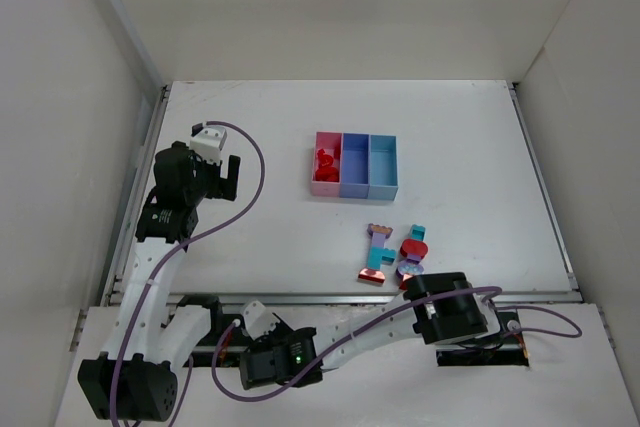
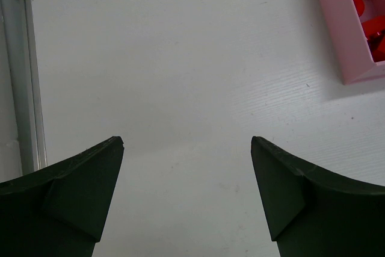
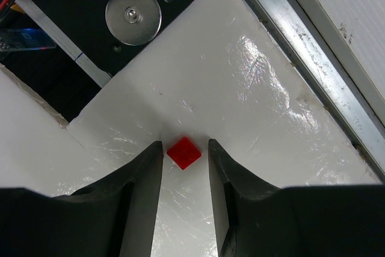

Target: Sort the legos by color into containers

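Note:
The three joined containers stand mid-table: pink [image 1: 325,164], purple-blue [image 1: 354,165], light blue [image 1: 383,167]. Red legos [image 1: 326,159] lie in the pink one, which also shows in the left wrist view [image 2: 343,34]. Two multicolour lego clumps [image 1: 380,252] [image 1: 412,247] lie in front of the containers. My left gripper [image 2: 187,142] is wide open and empty over bare table, left of the pink bin. My right gripper [image 3: 184,143] is narrowly open astride a tiny red lego [image 3: 184,153] on a glossy white plate; neither finger touches it.
The right wrist [image 1: 447,309] hangs over the near side, past the table's metal rail [image 3: 313,46]. A black base with a metal disc [image 3: 133,15] and wires lies just beyond the white plate. White walls enclose the table on three sides.

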`<state>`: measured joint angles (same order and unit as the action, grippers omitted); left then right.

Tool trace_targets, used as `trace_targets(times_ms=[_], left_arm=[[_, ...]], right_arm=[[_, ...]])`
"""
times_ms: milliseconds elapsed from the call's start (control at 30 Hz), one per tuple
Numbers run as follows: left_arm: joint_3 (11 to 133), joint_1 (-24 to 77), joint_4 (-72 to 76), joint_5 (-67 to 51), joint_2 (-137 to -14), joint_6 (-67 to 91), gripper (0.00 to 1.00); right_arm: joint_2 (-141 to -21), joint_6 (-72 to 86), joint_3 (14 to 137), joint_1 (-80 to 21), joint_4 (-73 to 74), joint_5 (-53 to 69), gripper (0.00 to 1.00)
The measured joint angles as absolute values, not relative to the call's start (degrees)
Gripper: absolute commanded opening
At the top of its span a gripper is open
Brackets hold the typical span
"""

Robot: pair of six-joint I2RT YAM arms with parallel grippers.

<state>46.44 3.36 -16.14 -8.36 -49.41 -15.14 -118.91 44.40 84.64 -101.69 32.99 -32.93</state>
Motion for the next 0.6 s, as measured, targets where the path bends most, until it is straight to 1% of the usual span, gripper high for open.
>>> trace_targets(times_ms=[567,600], left_arm=[[46.4,3.4,-16.1,-8.4,-49.4,-15.1,0.85],[46.4,3.4,-16.1,-8.4,-49.4,-15.1,0.85]], right_arm=[[-118.9,46.8,84.6,-101.6,33.6,-32.8,0.41],[-118.9,47.0,84.7,-101.6,33.8,-32.9,0.42]])
